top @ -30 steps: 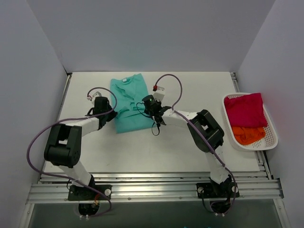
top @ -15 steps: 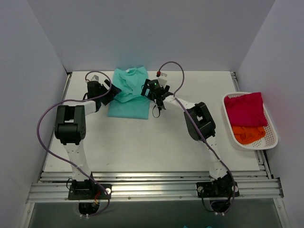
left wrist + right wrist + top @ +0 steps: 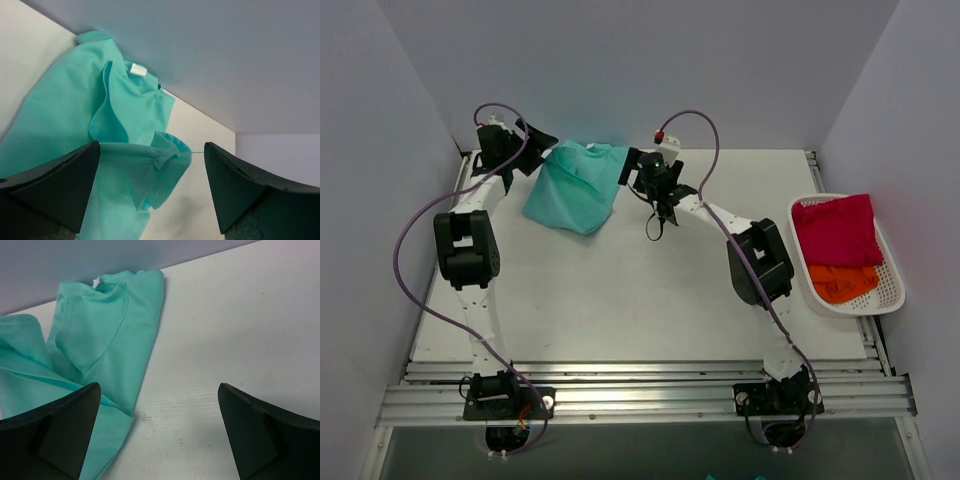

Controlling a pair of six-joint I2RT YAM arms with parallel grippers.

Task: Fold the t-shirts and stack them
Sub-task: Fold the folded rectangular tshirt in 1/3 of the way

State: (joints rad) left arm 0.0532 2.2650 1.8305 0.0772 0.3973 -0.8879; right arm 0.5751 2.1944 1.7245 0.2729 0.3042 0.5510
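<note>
A teal t-shirt [image 3: 570,190] lies bunched and folded over at the back of the table, close to the wall. My left gripper [image 3: 538,143] hangs open at its left upper edge. In the left wrist view the teal cloth [image 3: 75,110], with its white neck label, lies loose below and between the wide jaws of the left gripper [image 3: 152,190]. My right gripper [image 3: 631,167] stands open just right of the shirt. In the right wrist view the right gripper [image 3: 160,430] is over bare table, the shirt's edge [image 3: 100,330] by its left finger. A magenta t-shirt [image 3: 835,232] and an orange t-shirt [image 3: 842,283] lie in the basket.
The white slotted basket [image 3: 894,298] sits at the table's right edge. The grey back wall [image 3: 720,80] rises directly behind both grippers. Side walls close in the white table [image 3: 620,300]. Purple cables loop above each arm.
Both grippers carried the teal shirt's near edge toward the back wall and opened, letting it go. The shirt went from lying partly folded to bunched further back and left.
</note>
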